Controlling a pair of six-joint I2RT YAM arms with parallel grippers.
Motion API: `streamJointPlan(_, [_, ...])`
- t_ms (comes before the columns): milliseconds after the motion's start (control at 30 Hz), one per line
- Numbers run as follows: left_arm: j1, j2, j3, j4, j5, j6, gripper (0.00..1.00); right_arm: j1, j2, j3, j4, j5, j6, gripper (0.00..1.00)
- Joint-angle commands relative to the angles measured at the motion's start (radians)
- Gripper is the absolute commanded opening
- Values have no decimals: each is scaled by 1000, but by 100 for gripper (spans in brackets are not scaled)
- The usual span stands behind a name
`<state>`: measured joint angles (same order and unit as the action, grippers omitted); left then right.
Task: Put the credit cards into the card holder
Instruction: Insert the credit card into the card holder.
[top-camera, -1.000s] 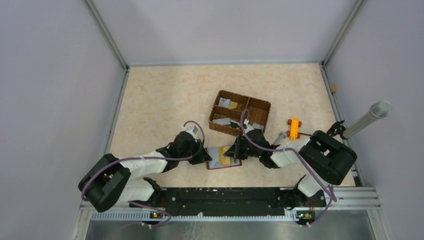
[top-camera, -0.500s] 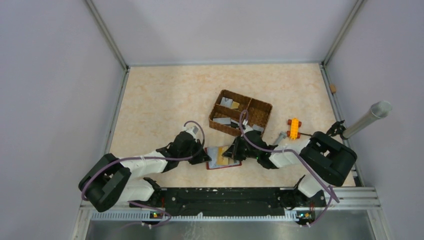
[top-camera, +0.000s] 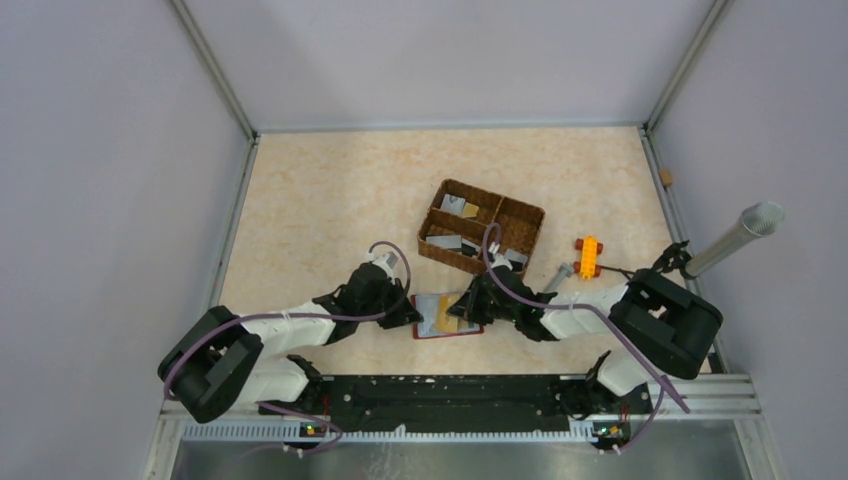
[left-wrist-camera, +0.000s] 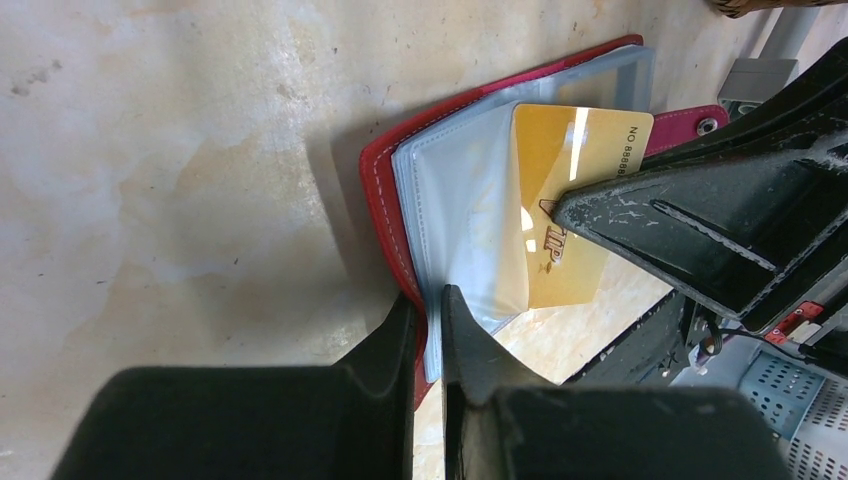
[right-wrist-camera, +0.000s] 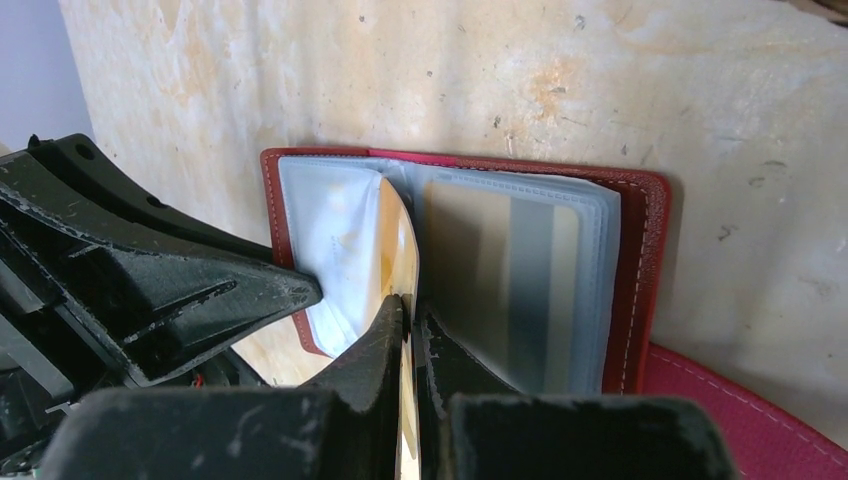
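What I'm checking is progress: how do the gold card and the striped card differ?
The gold card is pinched by the right gripper, bowed and only partly in a pocket; the striped card lies flat, fully pocketed, untouched. The gold card is gold; the striped card has a grey band. Both are in the card holder.

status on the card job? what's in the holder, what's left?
Done: one striped card sits in a clear pocket of the open card holder. In hand: the right gripper pinches a gold card that looks part-way into the next pocket, while the left gripper clamps the holder's edge. Left: seat that card, then move the cards lying in the wicker basket.
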<state>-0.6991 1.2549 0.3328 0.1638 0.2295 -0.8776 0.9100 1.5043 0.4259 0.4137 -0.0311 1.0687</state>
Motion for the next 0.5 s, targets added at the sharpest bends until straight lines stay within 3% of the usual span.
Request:
streamJointPlan(0, [-2,37,-21,-90,-53,64,7,46,20,-56,-316,15,-10,0])
streamJointPlan(300, [-2,37,-26,-85,-52,70,7,72,-12,-50,-370,69,17,0])
streamJointPlan(467, [-2,46,-35,-41,-15,92,9,73,52,-17,-342,45,-12,0])
